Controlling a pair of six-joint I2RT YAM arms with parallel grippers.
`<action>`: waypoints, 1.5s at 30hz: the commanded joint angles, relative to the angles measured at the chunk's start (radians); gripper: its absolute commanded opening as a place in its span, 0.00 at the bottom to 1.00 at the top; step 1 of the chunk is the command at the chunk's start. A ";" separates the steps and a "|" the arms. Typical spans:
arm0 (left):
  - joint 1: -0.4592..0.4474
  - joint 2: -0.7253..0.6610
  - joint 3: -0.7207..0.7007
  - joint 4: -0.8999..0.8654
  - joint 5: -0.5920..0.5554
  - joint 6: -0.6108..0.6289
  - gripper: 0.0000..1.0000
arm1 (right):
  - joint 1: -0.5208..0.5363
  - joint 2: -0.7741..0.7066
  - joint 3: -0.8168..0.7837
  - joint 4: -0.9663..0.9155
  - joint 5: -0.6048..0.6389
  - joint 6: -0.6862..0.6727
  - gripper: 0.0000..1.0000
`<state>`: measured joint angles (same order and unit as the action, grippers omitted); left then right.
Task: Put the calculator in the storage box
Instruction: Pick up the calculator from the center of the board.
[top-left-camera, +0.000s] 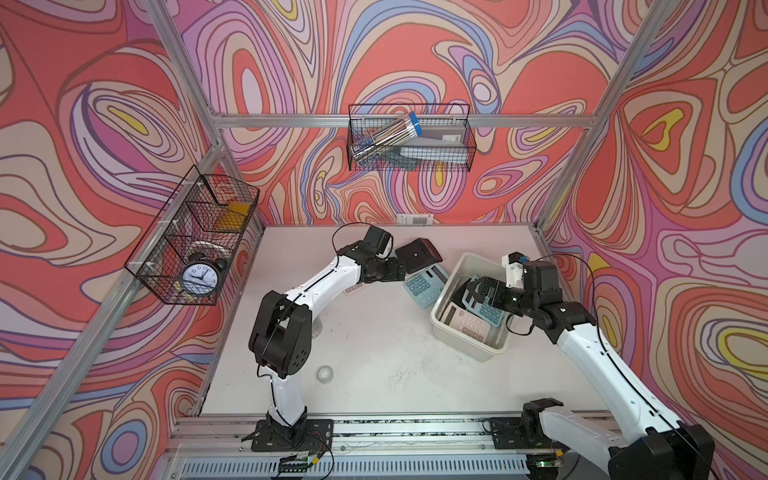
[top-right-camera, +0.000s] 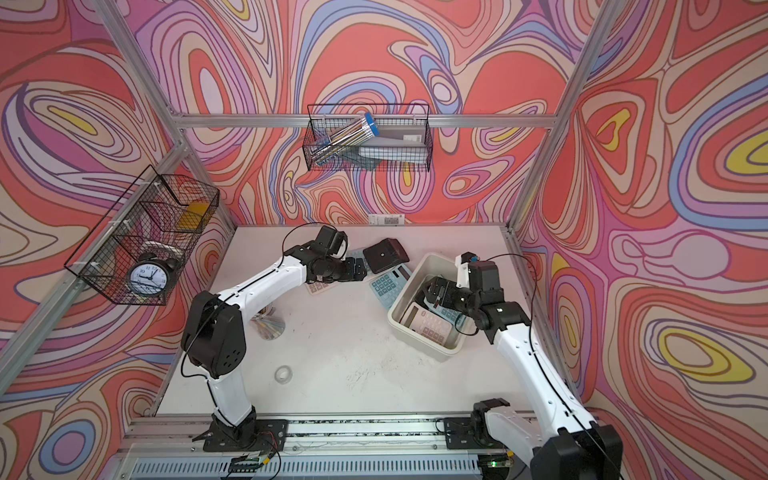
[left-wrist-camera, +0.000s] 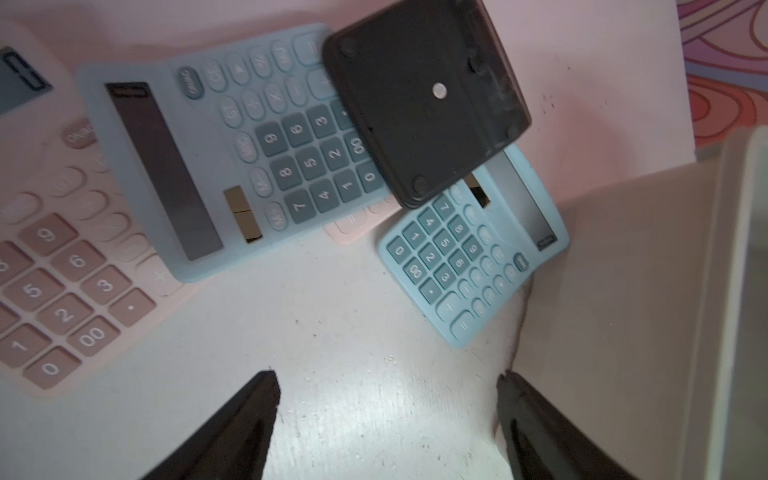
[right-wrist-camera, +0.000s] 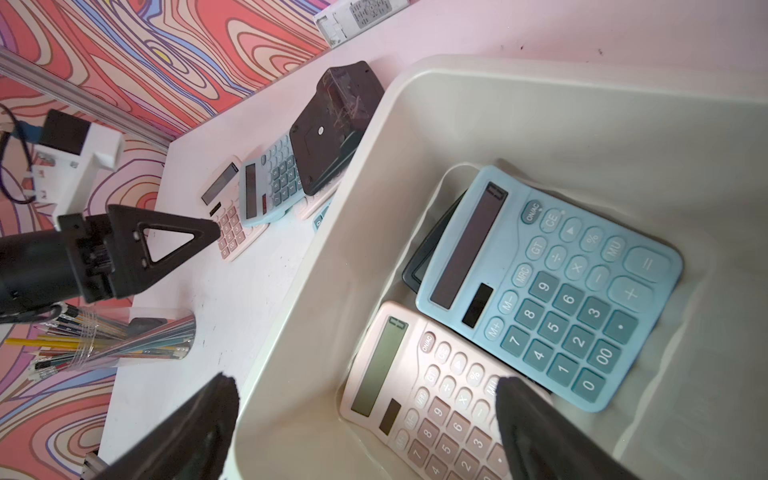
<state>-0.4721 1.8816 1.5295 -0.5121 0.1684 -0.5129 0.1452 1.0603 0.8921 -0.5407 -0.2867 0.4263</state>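
Bright, even light fills my cell, and the shadows on the table (top-left-camera: 374, 353) lie soft. Both top views warp at their nine and three o'clock edges, and my left wrist view blurs the pink calculator (left-wrist-camera: 62, 270).

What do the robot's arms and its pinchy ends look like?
The left arm and right arm are smooth white tubes with chunky black joints. A thin black cable runs along each. The left end effector and right end effector are black with two pointed fingers; the left one's show a triangle-shaped hole.
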 joint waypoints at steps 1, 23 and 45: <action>0.051 0.047 0.009 0.039 -0.038 -0.017 0.86 | -0.003 -0.015 0.027 -0.025 0.030 -0.021 0.98; 0.170 0.268 0.100 0.131 0.028 -0.209 0.66 | -0.003 -0.033 0.010 -0.046 0.107 -0.046 0.98; 0.179 0.145 -0.064 0.322 0.174 -0.308 0.00 | -0.003 -0.037 -0.002 -0.039 0.125 -0.041 0.98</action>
<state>-0.2890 2.0697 1.5085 -0.1978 0.3313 -0.8223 0.1452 1.0409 0.8959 -0.5774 -0.1768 0.3859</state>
